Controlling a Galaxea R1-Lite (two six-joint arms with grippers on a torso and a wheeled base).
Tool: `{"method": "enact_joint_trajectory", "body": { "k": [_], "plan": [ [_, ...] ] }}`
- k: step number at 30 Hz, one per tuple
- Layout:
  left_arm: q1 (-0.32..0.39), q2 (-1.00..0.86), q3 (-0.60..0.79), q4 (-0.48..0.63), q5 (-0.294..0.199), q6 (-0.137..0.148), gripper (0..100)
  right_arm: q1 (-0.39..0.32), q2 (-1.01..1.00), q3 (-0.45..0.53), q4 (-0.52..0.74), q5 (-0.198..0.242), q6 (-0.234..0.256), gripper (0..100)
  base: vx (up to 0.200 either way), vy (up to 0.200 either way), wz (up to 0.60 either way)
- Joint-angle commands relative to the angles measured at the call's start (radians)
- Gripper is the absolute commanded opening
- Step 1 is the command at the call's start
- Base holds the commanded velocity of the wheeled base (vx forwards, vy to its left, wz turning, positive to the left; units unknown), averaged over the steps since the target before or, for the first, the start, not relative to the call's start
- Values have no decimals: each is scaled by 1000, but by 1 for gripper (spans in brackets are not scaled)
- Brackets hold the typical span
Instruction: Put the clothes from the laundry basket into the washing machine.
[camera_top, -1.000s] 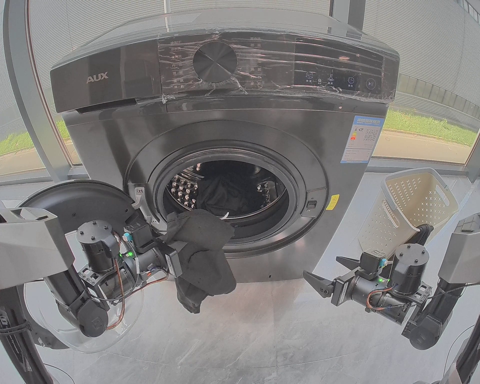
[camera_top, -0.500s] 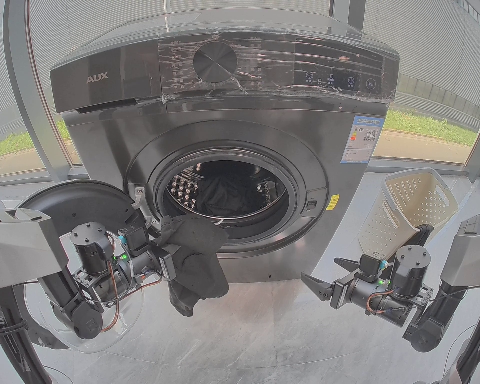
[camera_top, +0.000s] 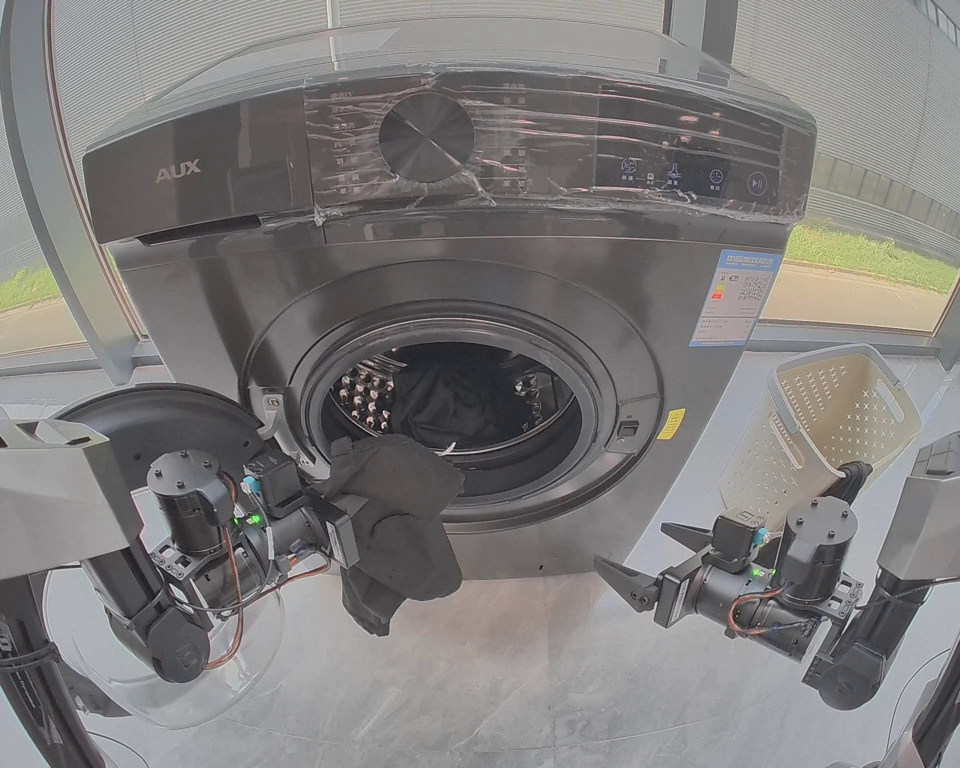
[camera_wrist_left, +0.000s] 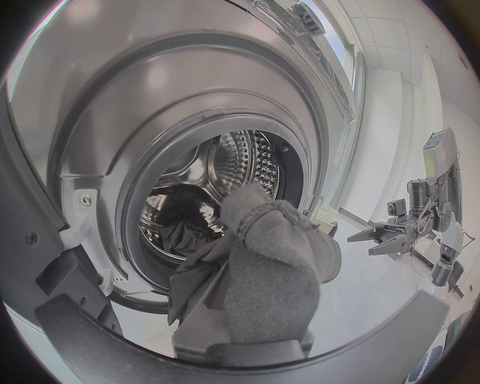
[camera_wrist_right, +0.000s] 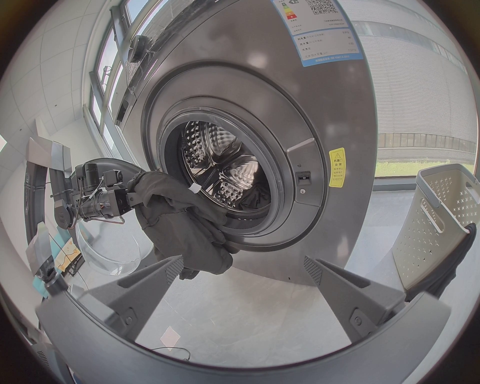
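A pale grey, glossy stone-look floor (camera_top: 520, 660) is stretching across the room and catching soft reflections. A dark grey metal front-loading washing machine (camera_top: 450, 260) is standing directly on it, its round door hanging open on the left side. Just to the machine's right, a cream perforated plastic laundry basket (camera_top: 830, 420) is sitting on the floor, near the window wall.
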Motion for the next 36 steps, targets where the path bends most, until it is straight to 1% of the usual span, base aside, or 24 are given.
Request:
{"method": "enact_joint_trajectory", "body": {
  "k": [1,7,14,25,30,34,36],
  "plan": [
    [-6,3,2,-7,0,0,0,3,2,0,0,0,0,100,0,0,0],
    [-6,11,-4,-7,1,0,0,12,2,2,0,0,0,100,200,0,0],
    [-12,17,1,-7,1,0,0,32,-1,8,0,0,0,100,0,0,0],
    [-19,18,4,-7,1,0,0,45,1,9,0,0,0,100,0,0,0],
    [-25,18,4,-7,3,4,0,66,-1,32,0,2,0,100,0,0,0],
    [-25,23,4,-7,3,3,0,72,-1,35,-2,2,0,100,0,0,0],
    [-25,29,4,-7,3,4,0,72,-2,37,0,2,0,100,200,0,0]
  ]
}}
